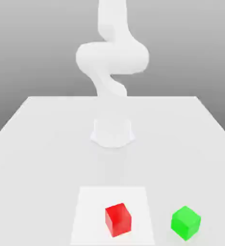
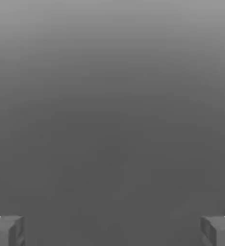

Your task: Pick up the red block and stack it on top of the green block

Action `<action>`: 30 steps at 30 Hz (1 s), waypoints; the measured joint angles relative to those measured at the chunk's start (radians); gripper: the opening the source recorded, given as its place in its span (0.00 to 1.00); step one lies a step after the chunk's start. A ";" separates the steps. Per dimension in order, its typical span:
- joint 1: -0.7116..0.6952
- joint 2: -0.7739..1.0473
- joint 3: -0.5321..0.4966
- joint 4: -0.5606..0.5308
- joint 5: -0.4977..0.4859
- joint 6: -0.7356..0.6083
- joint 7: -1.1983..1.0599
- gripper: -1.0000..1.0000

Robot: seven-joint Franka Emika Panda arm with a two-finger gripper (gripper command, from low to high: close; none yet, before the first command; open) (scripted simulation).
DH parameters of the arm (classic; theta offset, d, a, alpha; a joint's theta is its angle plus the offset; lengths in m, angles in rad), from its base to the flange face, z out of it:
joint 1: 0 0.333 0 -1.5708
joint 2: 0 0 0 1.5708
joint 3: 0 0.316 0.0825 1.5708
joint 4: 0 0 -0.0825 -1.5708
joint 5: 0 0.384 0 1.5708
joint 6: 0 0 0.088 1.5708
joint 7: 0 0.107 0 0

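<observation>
Exterior view is showing a white table (image 1: 47, 144) stretching across the scene, with the white arm (image 1: 112, 57) rising from its round base (image 1: 112, 132) near the middle. A paler square patch (image 1: 90, 211) is lying on the near part of the table. The red block (image 1: 118, 219) is sitting on that patch, and the green block (image 1: 185, 223) is sitting on the bare table near it, toward the exterior view's right, apart from it. In the hand view the gripper (image 2: 112, 230) is holding its two fingertips (image 2: 6, 230) wide apart, gripping nothing, facing a plain grey background.
</observation>
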 joint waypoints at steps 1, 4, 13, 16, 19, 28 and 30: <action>0.011 0.039 -0.009 -0.011 0.006 0.017 -0.020 0.50; 0.039 0.151 -0.033 -0.043 0.023 0.066 -0.076 0.50; 0.098 0.479 -0.074 -0.136 0.069 0.208 -0.239 0.50; 0.107 0.588 -0.076 -0.167 0.075 0.256 -0.286 0.50; 0.109 0.695 -0.072 -0.198 0.068 0.304 -0.324 0.50; 0.092 1.016 -0.050 -0.221 0.061 0.514 -0.386 0.50; 0.086 1.042 -0.044 -0.217 0.067 0.536 -0.391 0.00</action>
